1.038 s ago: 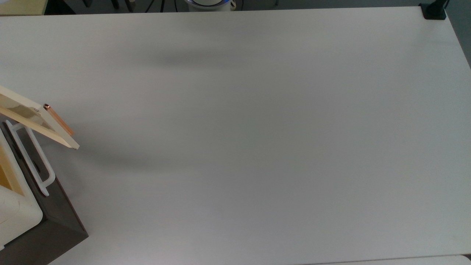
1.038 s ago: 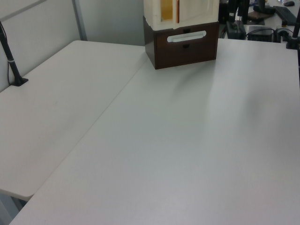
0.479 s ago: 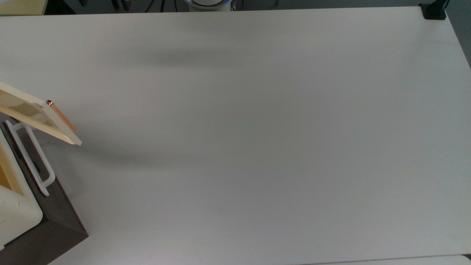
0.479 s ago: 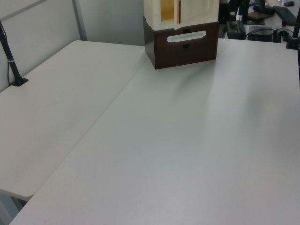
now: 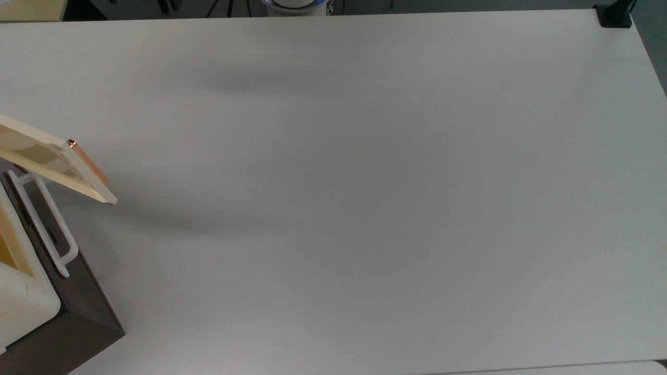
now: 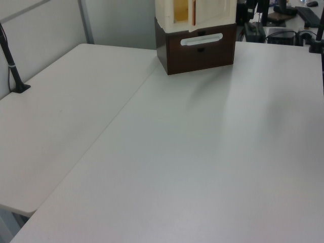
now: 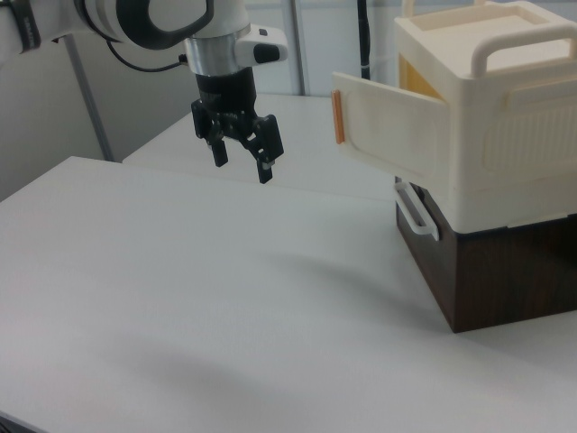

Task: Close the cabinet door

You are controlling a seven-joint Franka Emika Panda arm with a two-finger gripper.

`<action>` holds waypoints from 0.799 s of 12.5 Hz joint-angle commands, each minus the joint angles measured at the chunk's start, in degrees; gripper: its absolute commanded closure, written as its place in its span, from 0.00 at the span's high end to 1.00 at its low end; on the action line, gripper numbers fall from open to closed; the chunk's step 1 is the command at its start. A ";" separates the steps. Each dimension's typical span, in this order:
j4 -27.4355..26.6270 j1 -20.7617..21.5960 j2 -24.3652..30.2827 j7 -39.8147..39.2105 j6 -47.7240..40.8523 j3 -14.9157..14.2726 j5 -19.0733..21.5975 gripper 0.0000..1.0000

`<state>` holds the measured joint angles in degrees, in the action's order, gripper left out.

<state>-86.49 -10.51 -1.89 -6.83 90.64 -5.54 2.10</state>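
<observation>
Change: in the top view the flat cream-coloured cabinet door (image 5: pixel 86 179) with its pale beige inner face has swung slightly wider than a second ago; its free corner now sits a little further toward 1 o'clock.
Door: it stands open, hinged to the cabinet and jutting out over the table. In the right view the door (image 7: pixel 388 122) reaches toward 9 o'clock from the cabinet body.
Door handle: a short copper-orange bar (image 7: pixel 338 117) runs along the door's free edge.
Cabinet: a small boxy unit (image 7: pixel 491 171) with a cream rounded-corner upper body on a dark brown base, at 3 o'clock in the right view, at 8 o'clock in the top view (image 5: pixel 23 297) and at 12 o'clock in the left view (image 6: pixel 197 35).
Drawer front: the dark brown panel below the door carries a white loop handle (image 6: pixel 201 39).
Gripper: the black two-finger gripper (image 7: pixel 240 161) hangs in the air above the table at 11 o'clock in the right view, well apart from the door, its fingers spread and holding nothing.
Table: a plain white tabletop (image 5: pixel 365 182) bears the cabinet.
</observation>
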 commanded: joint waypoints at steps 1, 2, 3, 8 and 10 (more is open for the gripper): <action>0.62 0.23 -0.13 0.59 -0.21 0.00 0.18 0.98; 0.62 0.14 -0.22 0.50 0.06 0.00 0.18 0.93; 0.62 0.05 -0.40 0.50 0.24 0.00 0.18 0.90; 0.53 0.14 -1.80 0.50 6.29 0.00 0.36 0.46; 0.62 0.14 -3.38 0.50 8.66 0.00 0.36 0.31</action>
<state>-86.44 -10.46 -3.30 -6.80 96.17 -5.54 2.10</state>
